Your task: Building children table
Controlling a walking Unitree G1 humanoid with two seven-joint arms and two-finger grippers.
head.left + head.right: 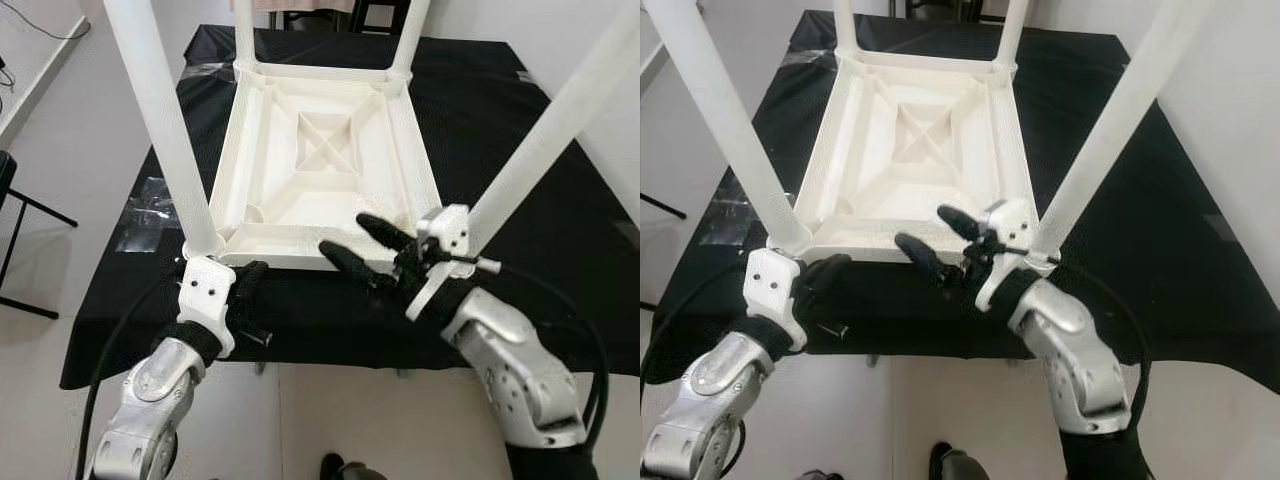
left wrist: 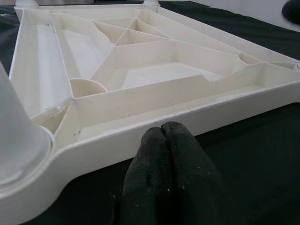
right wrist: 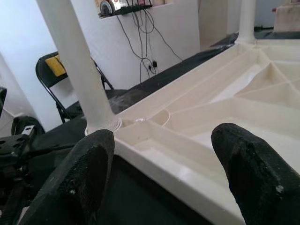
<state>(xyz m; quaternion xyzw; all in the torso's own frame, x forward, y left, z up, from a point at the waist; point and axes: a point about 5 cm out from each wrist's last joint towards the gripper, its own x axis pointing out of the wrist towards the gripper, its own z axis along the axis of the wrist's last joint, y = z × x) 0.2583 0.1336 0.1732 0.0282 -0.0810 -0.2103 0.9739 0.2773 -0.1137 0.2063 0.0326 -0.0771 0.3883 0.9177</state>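
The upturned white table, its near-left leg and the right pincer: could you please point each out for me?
upturned white table [image 1: 330,150], left eye view, centre of its ribbed underside.
near-left leg [image 1: 165,130], left eye view, middle of the shaft.
right pincer [image 1: 362,250], left eye view, midway between its open fingertips.

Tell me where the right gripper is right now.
In the left eye view, the right gripper hovers with fingers open over the near rim of the upturned white table, beside its near right leg.

Black cloth [image 1: 560,220] covers the work surface, over a pale floor [image 1: 40,290]. White walls. Black folding chair [image 3: 58,75] with a yellow item on it stands by the wall, dangling cables [image 3: 140,42] beside it. Bright even light
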